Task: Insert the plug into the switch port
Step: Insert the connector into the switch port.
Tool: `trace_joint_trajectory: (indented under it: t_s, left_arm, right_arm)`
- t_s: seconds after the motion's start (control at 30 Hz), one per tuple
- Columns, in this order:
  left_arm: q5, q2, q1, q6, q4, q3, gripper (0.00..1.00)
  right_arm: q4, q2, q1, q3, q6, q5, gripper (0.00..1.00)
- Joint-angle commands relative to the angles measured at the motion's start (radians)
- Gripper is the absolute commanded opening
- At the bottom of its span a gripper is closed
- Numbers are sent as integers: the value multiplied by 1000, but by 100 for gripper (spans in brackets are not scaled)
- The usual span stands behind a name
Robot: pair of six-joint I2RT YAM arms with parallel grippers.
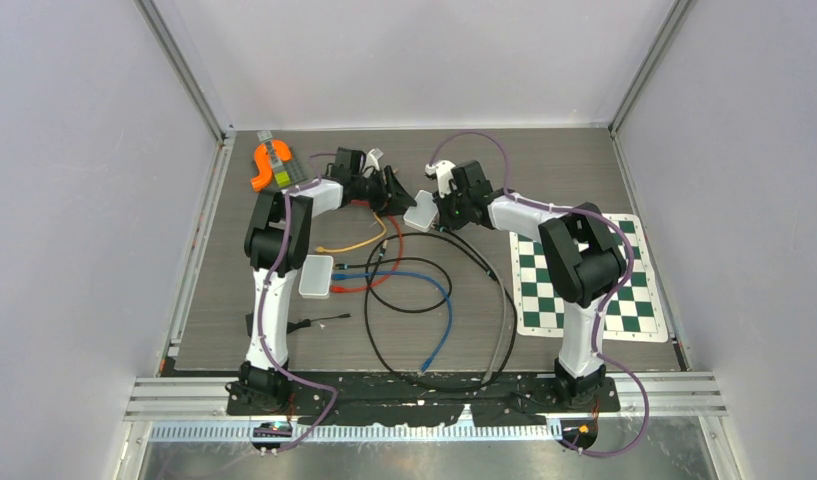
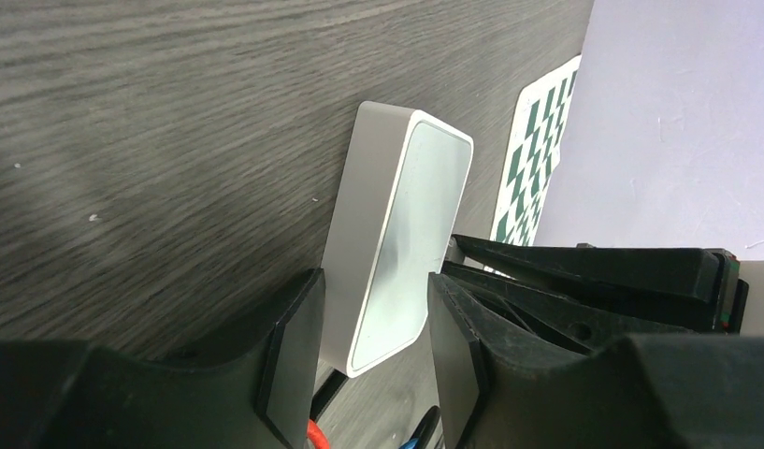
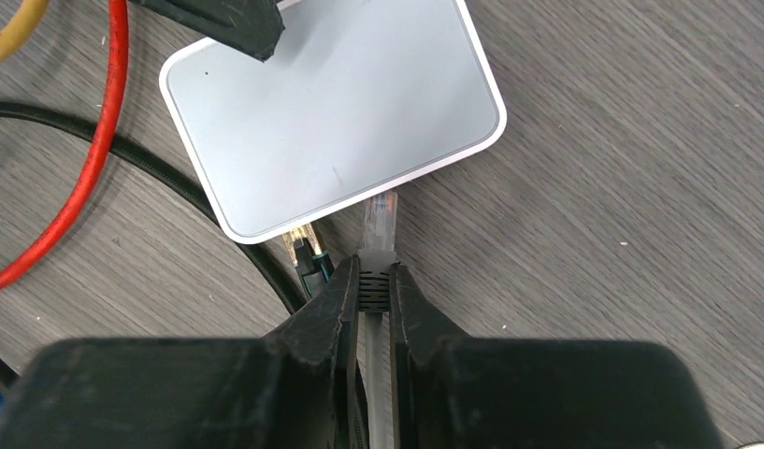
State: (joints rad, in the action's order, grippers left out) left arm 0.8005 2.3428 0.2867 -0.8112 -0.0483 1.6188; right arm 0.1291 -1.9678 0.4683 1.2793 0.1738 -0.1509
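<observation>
The left fingers [image 2: 289,360] are straddling, not yet gripping, the white rectangular plastic switch box [image 2: 396,234] across its broad faces near one end. It is at the far middle of the dark wood-grain bench [image 1: 584,160], between the two arms. The right fingers [image 3: 326,313] are closing tightly on the pale ribbed boot just behind the clear plastic plug [image 3: 380,220]. The plug's tip is meeting the switch's port edge, just beside a dark plug [image 3: 308,251] already sitting there. Because the switch is not being gripped yet, a firm push is likely to pivot it between the fingers and skew the port away from the plug. The plug is also looking slightly angled, so it may be catching on the port rim or crowding its neighbour. The red cable [image 3: 79,178] and black cable [image 3: 172,187] are lying close by and may be dragging on the switch.
</observation>
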Motion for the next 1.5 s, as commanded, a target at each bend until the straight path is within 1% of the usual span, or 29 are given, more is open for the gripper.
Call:
trace_joint_trajectory:
  t_s: [0.0, 0.1, 0.2, 0.3, 0.47, 0.67, 0.9, 1.03, 1.17, 1.3, 1.47]
  left_arm:
    - [38, -8, 6, -10, 34, -9, 46]
    - [46, -5, 6, -12, 35, -5, 46]
    - [55, -7, 6, -3, 30, -7, 45]
    - [75, -5, 7, -6, 32, -7, 45]
    - [104, -23, 9, -4, 39, -16, 44]
    - [167, -19, 26, 1, 42, -11, 44]
    - [219, -18, 35, 10, 42, -1, 43]
    - [248, -16, 35, 21, 42, 11, 43]
    - [248, -6, 35, 44, 6, 41, 43]
    - [250, -8, 35, 47, 3, 44, 43]
    - [262, -12, 35, 45, 5, 42, 42]
  right_arm:
    - [-59, -2, -3, 32, 11, -46, 5]
    - [-117, 14, -2, -9, 21, -78, 5]
    - [-123, 19, -3, -24, 24, -118, 5]
    - [-169, 33, -3, -44, 34, -165, 5]
    - [-227, 88, -3, -108, 48, -182, 5]
    - [-253, 119, 2, -114, 91, -184, 5]
    - [-240, 123, 8, -101, 191, -228, 5]
    - [-226, 140, 24, -107, 306, -261, 5]
    - [-172, 134, 26, -80, 340, -269, 5]
    - [-160, 141, 26, -86, 366, -305, 5]
    - [-168, 156, 26, -98, 385, -313, 5]
